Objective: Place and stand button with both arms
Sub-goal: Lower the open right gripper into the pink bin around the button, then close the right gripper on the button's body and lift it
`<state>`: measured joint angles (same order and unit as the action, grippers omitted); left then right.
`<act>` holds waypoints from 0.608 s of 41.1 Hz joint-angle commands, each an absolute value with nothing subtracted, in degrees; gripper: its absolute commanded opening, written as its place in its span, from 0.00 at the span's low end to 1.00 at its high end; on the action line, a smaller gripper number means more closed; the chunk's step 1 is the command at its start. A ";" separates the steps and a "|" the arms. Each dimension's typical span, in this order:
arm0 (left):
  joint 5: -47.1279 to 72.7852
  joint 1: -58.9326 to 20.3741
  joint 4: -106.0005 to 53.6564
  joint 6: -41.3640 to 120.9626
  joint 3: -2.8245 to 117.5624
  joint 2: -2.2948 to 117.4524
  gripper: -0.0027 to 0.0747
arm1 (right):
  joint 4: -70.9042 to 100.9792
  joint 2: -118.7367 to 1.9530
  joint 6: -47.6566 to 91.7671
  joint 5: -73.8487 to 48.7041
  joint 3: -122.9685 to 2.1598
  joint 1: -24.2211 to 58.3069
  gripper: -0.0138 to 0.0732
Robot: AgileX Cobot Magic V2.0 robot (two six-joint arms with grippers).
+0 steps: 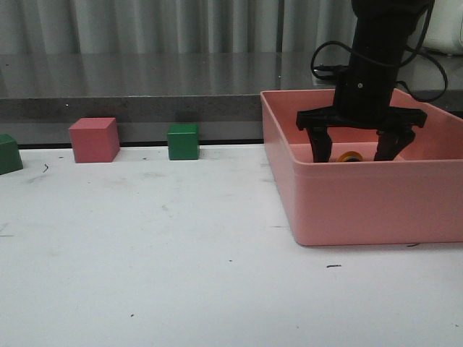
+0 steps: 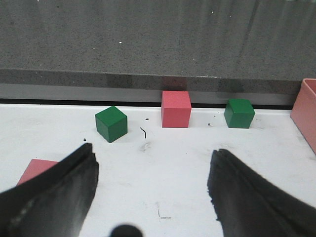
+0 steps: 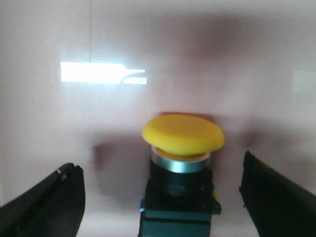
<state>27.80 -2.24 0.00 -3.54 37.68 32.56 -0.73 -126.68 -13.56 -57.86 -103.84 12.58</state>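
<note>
Right gripper [image 1: 359, 154], black and two-fingered, hangs inside the pink plastic bin [image 1: 362, 202] on the right side of the white tabletop [image 1: 159, 267], its jaws spread apart and holding nothing. Between the fingertips sits the button [image 3: 182, 163], a push-button switch with a yellow mushroom cap, a silver ring, a black collar and a dark boxy base with blue and yellow marks at its corners. It lies on the bin floor with clear space to each finger. From the front only a sliver of yellow cap [image 1: 351, 156] shows above the bin's near wall. No lettering or brand is legible on the switch, the bin or the arms.

Left gripper [image 2: 153, 192] is visible only in its wrist view, jaws wide apart and empty above the tabletop. Beyond it stand a pink cube [image 2: 176, 108] and two green cubes [image 2: 111, 123] [image 2: 239, 113] near the grey back ledge [image 2: 148, 44]. Another pink block [image 2: 37, 170] lies partly hidden behind one finger.
</note>
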 commanded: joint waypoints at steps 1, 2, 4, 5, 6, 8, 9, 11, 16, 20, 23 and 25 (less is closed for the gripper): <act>23.26 -2.15 0.00 -3.77 39.64 33.03 0.64 | -1.13 -124.07 -13.68 -58.45 -106.02 11.63 0.91; 23.26 -2.15 0.00 -3.77 39.64 33.03 0.64 | -1.19 -124.22 -13.68 -58.67 -106.02 11.55 0.91; 23.26 -2.15 0.00 -3.77 39.64 33.03 0.64 | -1.32 -124.34 -13.68 -58.96 -106.02 11.24 0.91; 23.26 -2.15 0.00 -3.77 39.64 33.03 0.64 | -1.32 -124.42 -13.68 -59.18 -106.02 11.24 0.91; 23.26 -2.15 0.00 -3.77 39.64 33.03 0.64 | -1.32 -124.42 -13.68 -59.24 -106.02 11.17 0.91; 23.26 -2.15 0.00 -3.77 39.64 33.03 0.64 | -1.38 -124.42 -13.68 -59.45 -106.02 11.05 0.89; 23.26 -2.15 0.00 -3.77 39.64 33.03 0.64 | -1.38 -124.42 -13.68 -59.50 -106.02 11.05 0.87; 23.26 -2.15 0.00 -3.77 39.64 33.03 0.64 | -1.42 -124.42 -13.68 -59.57 -106.02 11.05 0.81; 23.26 -2.15 0.00 -3.77 39.64 33.03 0.64 | -1.42 -124.42 -13.68 -59.04 -106.02 11.05 0.63; 23.26 -2.15 0.00 -3.77 39.64 33.03 0.64 | -1.42 -124.42 -13.68 -58.84 -106.02 11.05 0.53; 23.26 -2.15 0.00 -3.77 39.64 33.03 0.64 | -1.42 -124.42 -13.68 -58.96 -106.02 11.05 0.49; 23.26 -2.15 0.00 -3.77 39.64 33.03 0.64 | -1.42 -124.35 -13.68 -59.08 -106.02 11.05 0.47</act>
<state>27.80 -2.24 0.00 -3.54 37.68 32.56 -0.85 -127.99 -13.80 -59.58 -104.35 11.40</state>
